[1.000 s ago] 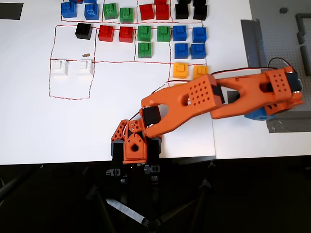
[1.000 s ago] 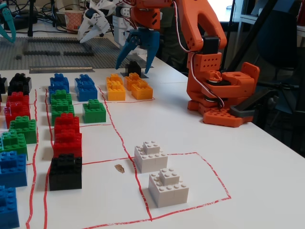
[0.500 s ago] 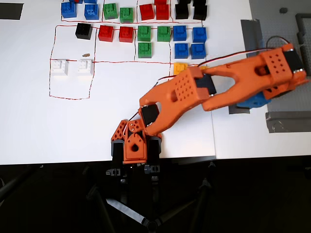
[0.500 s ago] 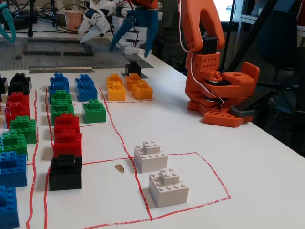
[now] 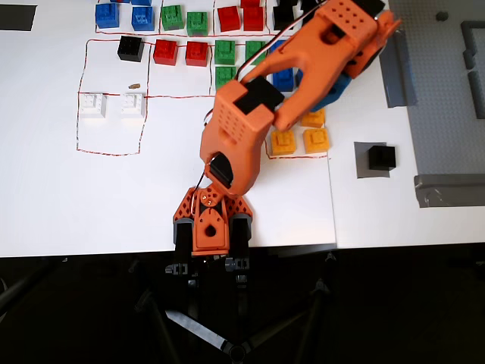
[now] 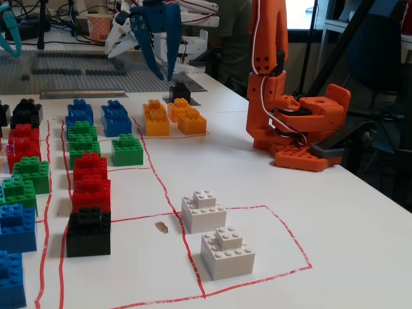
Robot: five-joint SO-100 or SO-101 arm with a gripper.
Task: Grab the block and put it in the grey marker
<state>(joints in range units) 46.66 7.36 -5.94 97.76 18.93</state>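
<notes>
Your gripper [image 6: 159, 67] hangs in the air with its blue fingers [image 6: 147, 45] nearly closed, holding and touching nothing. In the overhead view the arm [image 5: 250, 114] reaches toward one o'clock over the coloured blocks. The block [image 5: 381, 157] sits on the grey marker [image 5: 362, 162], well apart at four o'clock from the gripper.

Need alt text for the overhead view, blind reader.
A black block sits on the grey marker at right, apart from the orange arm, which reaches up over rows of coloured blocks. Two white blocks sit in a red-outlined box at left.
</notes>
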